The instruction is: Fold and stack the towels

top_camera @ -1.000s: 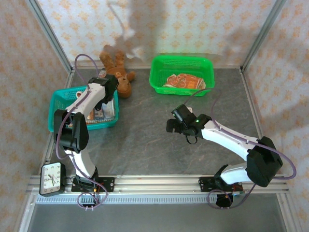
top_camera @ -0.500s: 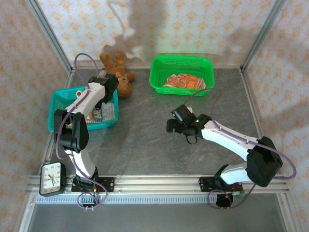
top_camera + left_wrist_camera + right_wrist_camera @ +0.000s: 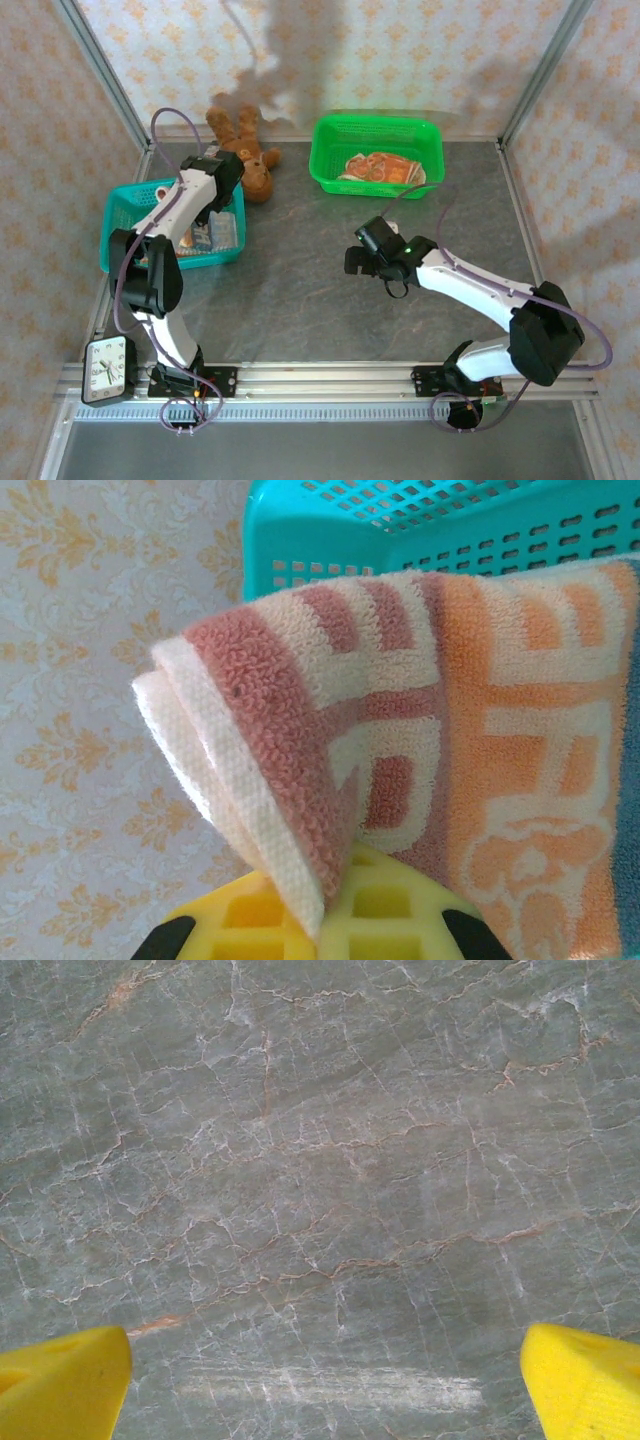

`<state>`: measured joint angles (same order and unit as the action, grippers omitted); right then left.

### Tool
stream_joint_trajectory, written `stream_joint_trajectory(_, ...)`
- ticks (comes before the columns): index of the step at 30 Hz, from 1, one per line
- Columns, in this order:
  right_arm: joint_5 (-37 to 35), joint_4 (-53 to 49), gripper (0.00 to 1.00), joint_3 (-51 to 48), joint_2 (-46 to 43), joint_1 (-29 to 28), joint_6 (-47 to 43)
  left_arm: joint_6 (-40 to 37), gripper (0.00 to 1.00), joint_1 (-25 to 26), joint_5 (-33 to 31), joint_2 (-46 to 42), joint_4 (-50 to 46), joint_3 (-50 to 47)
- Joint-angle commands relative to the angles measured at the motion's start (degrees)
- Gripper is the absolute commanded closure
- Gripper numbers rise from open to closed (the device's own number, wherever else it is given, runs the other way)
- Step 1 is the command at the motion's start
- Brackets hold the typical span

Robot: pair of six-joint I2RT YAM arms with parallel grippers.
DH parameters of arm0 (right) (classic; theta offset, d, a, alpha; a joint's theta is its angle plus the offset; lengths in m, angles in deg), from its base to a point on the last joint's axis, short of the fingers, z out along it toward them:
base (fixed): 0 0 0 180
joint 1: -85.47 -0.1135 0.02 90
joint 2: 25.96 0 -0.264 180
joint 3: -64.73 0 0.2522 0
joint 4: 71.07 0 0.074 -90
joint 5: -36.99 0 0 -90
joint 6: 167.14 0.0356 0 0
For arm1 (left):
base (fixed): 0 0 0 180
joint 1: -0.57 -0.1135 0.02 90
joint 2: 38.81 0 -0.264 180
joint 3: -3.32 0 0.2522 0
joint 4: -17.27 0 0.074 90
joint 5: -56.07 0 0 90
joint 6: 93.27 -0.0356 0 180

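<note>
My left gripper (image 3: 322,920) is shut on a folded edge of a towel (image 3: 400,730) striped in cream, dusty red and orange, which hangs in front of the teal basket (image 3: 450,520). From above, the left gripper (image 3: 207,212) sits over the teal basket (image 3: 120,205), where the rest of that towel hangs. Another orange-printed towel (image 3: 380,168) rests in the green basket (image 3: 325,150). My right gripper (image 3: 362,262) hovers open over the bare table middle; its yellow fingertips (image 3: 60,1385) stand wide apart in the right wrist view, with only grey marble between them.
A brown teddy bear (image 3: 245,150) lies at the back between the two baskets. A small clock (image 3: 107,368) stands at the near left corner by the rail. Metal frame posts and patterned walls enclose the table.
The left wrist has risen slightly over the teal basket, still holding the towel. The right arm has not moved.
</note>
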<state>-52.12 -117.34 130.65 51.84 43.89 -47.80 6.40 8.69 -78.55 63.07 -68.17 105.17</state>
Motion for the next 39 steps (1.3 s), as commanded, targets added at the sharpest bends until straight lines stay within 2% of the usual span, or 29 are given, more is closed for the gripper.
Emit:
stream_joint_trajectory(1,-0.53,0.12,0.01,0.13,0.97,-0.11,0.80,1.32,1.00,0.14,0.58,-4.21,-3.58,3.22)
stream_joint_trajectory(14,0.16,0.51,0.01,0.90,2.00,-0.15,0.89,0.31,1.00,0.50,0.67,-5.45,-3.29,2.83)
stream_joint_trajectory(27,-0.27,-0.79,0.01,1.81,1.30,-0.16,0.61,0.08,1.00,-1.38,-1.17,2.66,1.44,1.18)
stream_joint_trajectory(28,-0.39,-0.95,0.01,1.80,1.21,-0.16,0.67,0.15,0.94,-1.52,-1.63,3.35,1.33,1.48)
stream_joint_trajectory(30,-0.62,-1.14,0.01,1.98,0.66,-0.15,0.80,0.94,0.73,-1.86,-3.15,5.16,0.03,2.60)
stream_joint_trajectory(31,-0.67,-1.19,0.01,2.20,0.54,-0.14,0.89,1.35,0.66,-1.88,-3.44,5.65,-0.43,2.98)
stream_joint_trajectory(33,-1.11,-1.55,0.01,2.93,0.01,-0.16,0.73,1.65,0.34,-1.83,-3.15,5.77,-0.82,3.49)
stream_joint_trajectory(34,-1.55,-1.79,0.01,3.39,-0.06,-0.12,0.59,1.82,0.24,-1.80,-3.72,5.65,-0.96,3.50)
stream_joint_trajectory(35,-2.06,-2.13,0.01,4.07,-0.10,-0.13,0.33,1.93,0.19,-1.86,-4.28,5.40,-1.17,3.66)
stream_joint_trajectory(39,-4.48,-2.50,0.01,7.47,0.85,0.05,-0.87,2.51,0.14,-1.79,-1.39,3.35,-1.81,4.44)
